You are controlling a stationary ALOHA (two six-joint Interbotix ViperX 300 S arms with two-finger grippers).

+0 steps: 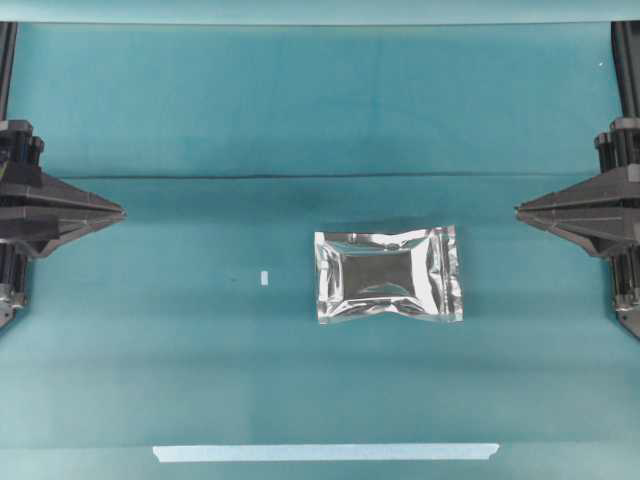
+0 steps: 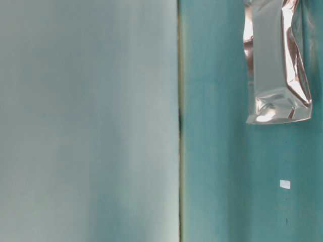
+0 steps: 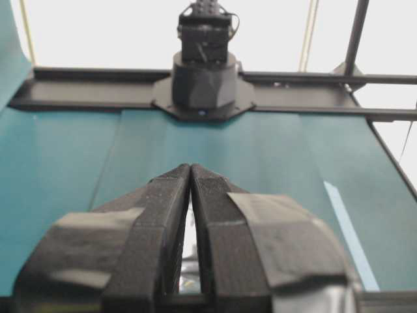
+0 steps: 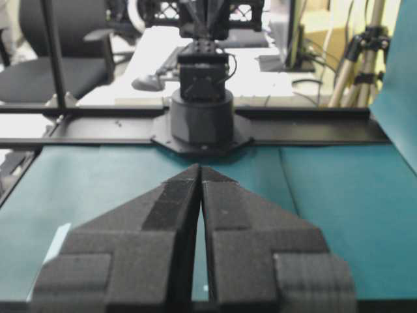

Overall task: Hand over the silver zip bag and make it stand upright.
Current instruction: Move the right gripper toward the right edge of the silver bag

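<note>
A teal cloth (image 1: 200,110) covers the whole work surface, and nothing of the task is done: the pickup, the pass between arms and the standing-up all remain. The left gripper (image 1: 122,212) sits at the left edge of the overhead view and the right gripper (image 1: 518,211) at the right edge, both pointing inward, well apart from each other and from anything on the cloth. In each wrist view the jaws are drawn together with only a thin slit between them, and they hold nothing. The silver zip bag (image 1: 389,273) lies flat on the cloth between the two arms, a little right of centre and nearer the right gripper, its puffed middle mirror-like and its sealed edges crinkled. A long pale tape strip (image 1: 325,452) runs along the near edge of the cloth, well below the bag. A small white tape scrap (image 1: 264,278) lies to the left of the bag, clear of it. No brand, label or writing can be read anywhere; the bag's face looks plain, though glare on the foil could possibly hide faint print.
</note>
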